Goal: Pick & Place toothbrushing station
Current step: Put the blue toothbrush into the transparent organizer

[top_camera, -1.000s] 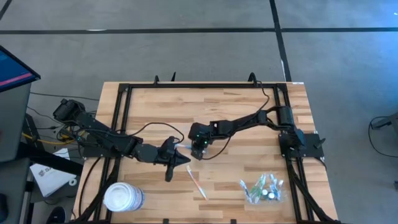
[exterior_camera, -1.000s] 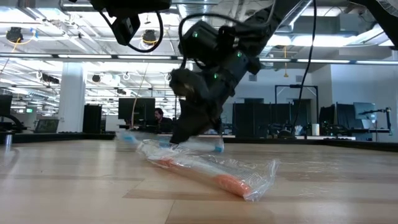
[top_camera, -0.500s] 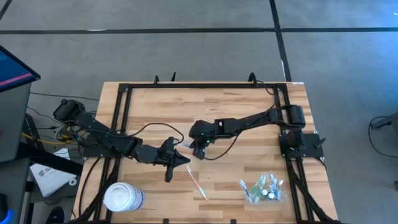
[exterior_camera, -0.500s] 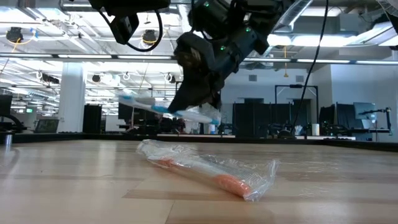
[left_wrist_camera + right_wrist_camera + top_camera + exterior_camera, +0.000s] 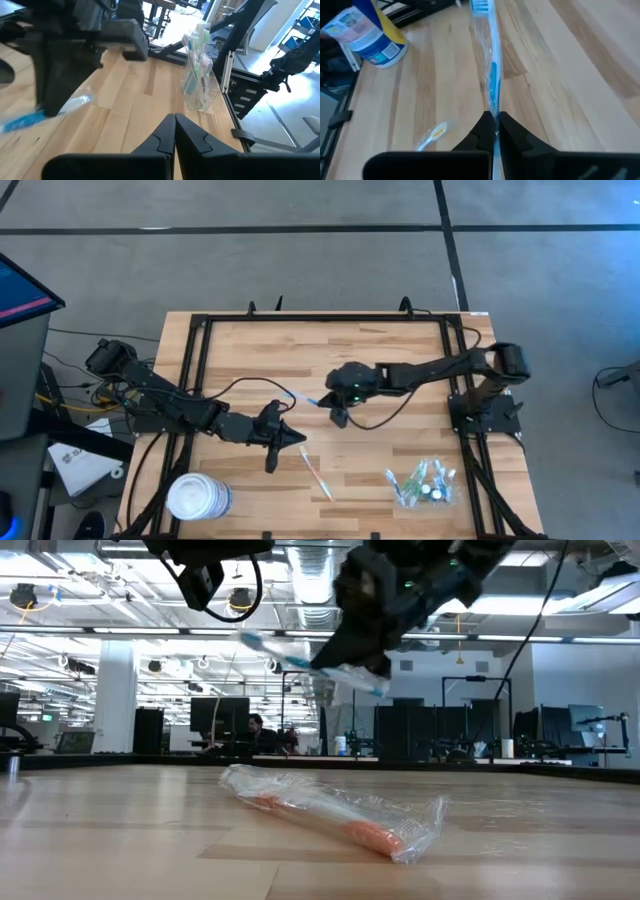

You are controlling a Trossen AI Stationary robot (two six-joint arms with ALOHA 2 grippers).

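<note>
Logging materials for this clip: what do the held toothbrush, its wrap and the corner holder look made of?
The blue toothbrush, pinched in the shut right gripper, looks like glossy moulded plastic. Its wrapper seems thin clear film: crinkled, shiny. The toothbrushing station looks like rigid clear plastic, since the brushes inside show through its flat walls; glass can't be excluded.
</note>
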